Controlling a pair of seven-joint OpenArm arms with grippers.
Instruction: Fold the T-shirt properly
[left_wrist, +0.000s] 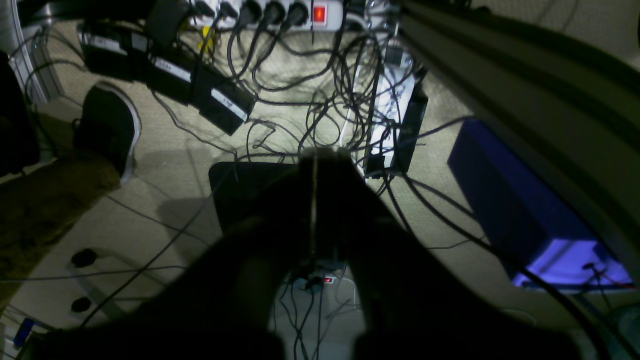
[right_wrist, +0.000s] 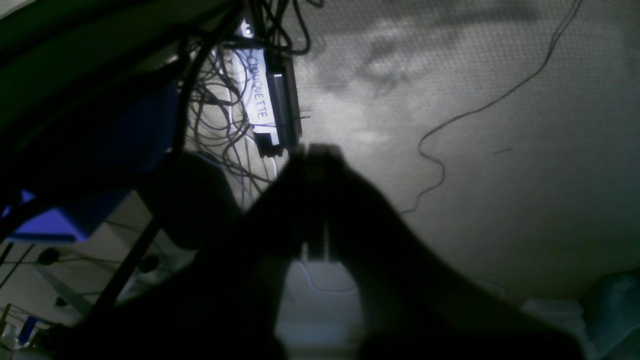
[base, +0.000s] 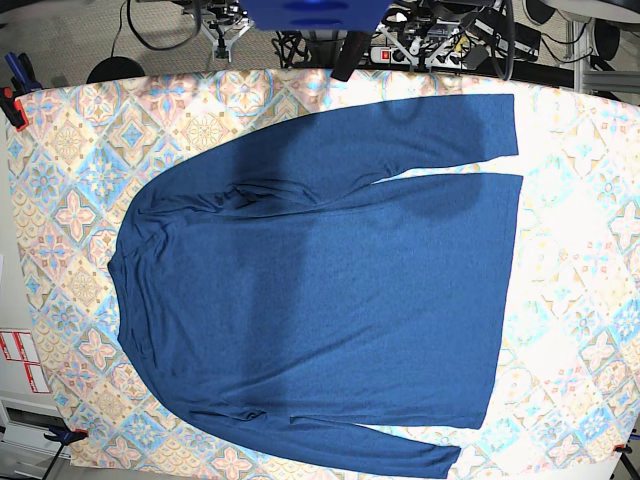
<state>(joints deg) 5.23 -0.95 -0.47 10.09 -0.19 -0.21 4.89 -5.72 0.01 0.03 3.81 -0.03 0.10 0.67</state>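
The T-shirt (base: 320, 290), plain dark navy with long sleeves, lies spread flat on the pastel patterned tablecloth (base: 580, 300) in the base view. Its neck points left and its hem right. One sleeve runs along the top edge and the other along the bottom. Neither gripper is over the cloth in that view. In the left wrist view my left gripper (left_wrist: 315, 155) is shut with its dark fingers pressed together, empty, hanging over the floor beside the table. My right gripper (right_wrist: 315, 150) is likewise shut and empty above the carpet. The shirt is out of both wrist views.
Below the left gripper lie tangled cables, a white power strip (left_wrist: 270, 12), black power bricks (left_wrist: 165, 75) and a blue box (left_wrist: 505, 200). Part of my own frame crosses the upper right. A loose cable (right_wrist: 450, 125) trails across the carpet. Clamps (base: 12, 100) hold the tablecloth corners.
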